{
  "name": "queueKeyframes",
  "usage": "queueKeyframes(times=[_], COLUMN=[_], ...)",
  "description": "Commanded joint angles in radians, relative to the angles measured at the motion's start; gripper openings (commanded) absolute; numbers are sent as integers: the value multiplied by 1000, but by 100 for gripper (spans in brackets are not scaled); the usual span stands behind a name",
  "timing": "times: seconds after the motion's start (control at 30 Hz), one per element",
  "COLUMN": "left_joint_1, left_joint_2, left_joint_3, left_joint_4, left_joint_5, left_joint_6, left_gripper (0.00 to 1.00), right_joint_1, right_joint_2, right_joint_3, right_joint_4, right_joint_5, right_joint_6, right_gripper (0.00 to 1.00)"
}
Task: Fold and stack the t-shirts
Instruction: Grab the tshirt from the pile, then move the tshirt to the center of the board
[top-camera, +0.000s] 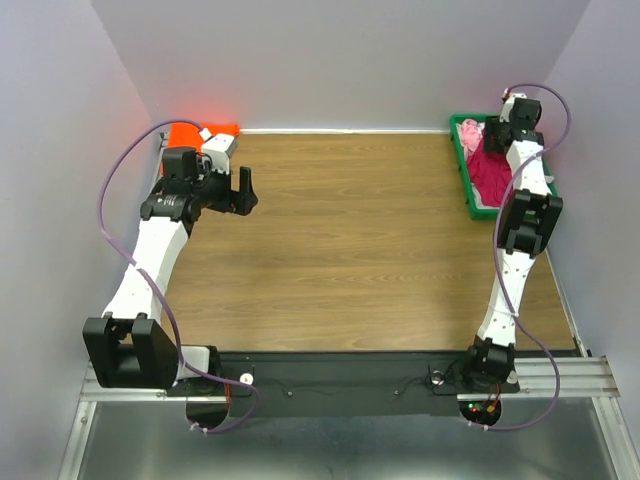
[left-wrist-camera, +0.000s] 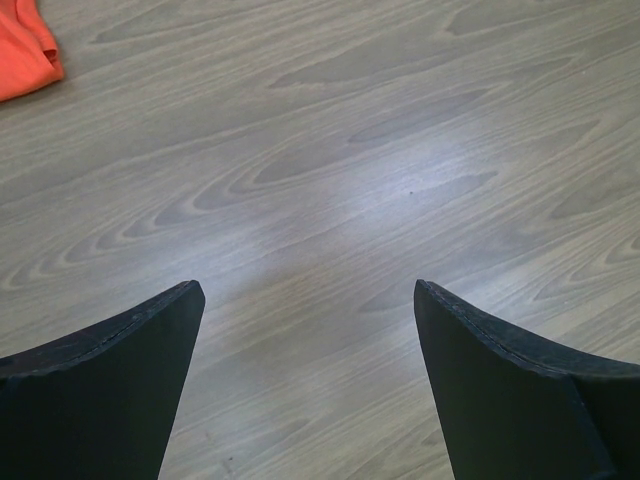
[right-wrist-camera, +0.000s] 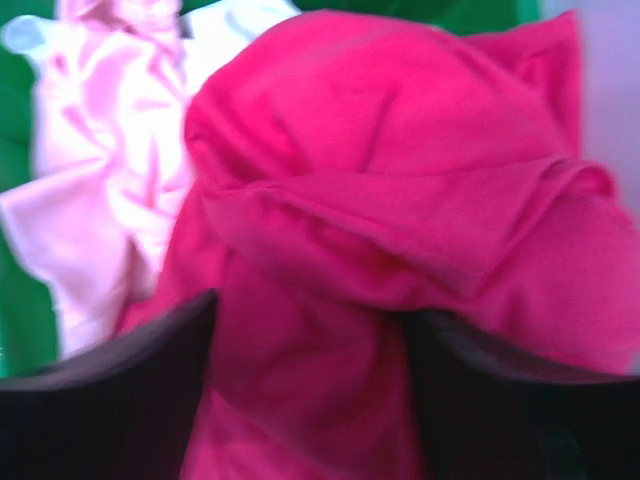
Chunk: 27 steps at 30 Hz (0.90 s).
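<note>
The crimson-magenta t-shirt (top-camera: 495, 175) lies crumpled in the green tray (top-camera: 466, 180) at the far right, with the pale pink t-shirt (top-camera: 470, 130) bunched beside it at the tray's far end. My right gripper (top-camera: 498, 140) hangs over the tray. In the right wrist view it (right-wrist-camera: 310, 305) is open, its fingers on either side of a fold of the magenta shirt (right-wrist-camera: 400, 170), with the pink shirt (right-wrist-camera: 110, 170) to the left. The orange t-shirt (top-camera: 185, 133) lies in the far left corner and shows in the left wrist view (left-wrist-camera: 25, 50). My left gripper (top-camera: 232, 195) is open and empty over bare wood (left-wrist-camera: 305, 285).
The wooden table (top-camera: 340, 240) is walled in by pale panels on the left, back and right. The green tray stands against the right wall. A white camera block on the left arm (top-camera: 218, 145) sits next to the orange shirt.
</note>
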Motion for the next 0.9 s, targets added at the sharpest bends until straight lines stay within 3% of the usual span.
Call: queueKeyframes(times=[0.0,0.03,0.07,0.1,0.17,0.3,0.53,0.7,0.87], left_joint_1=[4,4,4,4,4,4,4,4,4], left_joint_2=[-15,-17,-20,-21,-24,-43,-70,-75,-84], left_joint_3=[94,100,104,111,111,105,83,78,91], left_joint_4=[-4,-9,-15,-18,-22,-16,1,5,2], left_joint_5=[-9,-14,-20,-23,-26,-14,23,41,46], left_joint_6=[-10,-7,1,4,6,6,-4,-11,-19], left_gripper=[99,99,99,99,99,99,99,99,99], right_joint_1=[-31,-35,-36,-38,-38,-38,-38,-38,-38], right_joint_2=[27,25,24,7,-25,-192,-638,-763,-849], right_joint_3=[55,51,47,41,24,-76,-335,-260,-168], right_joint_4=[99,104,104,104,104,104,103,98,98], right_joint_5=[79,82,82,83,82,33,-163,-213,-418], right_joint_6=[-35,-37,-40,-40,-35,12,112,109,133], right_gripper=[68,51,43,26,2,1,0,1,1])
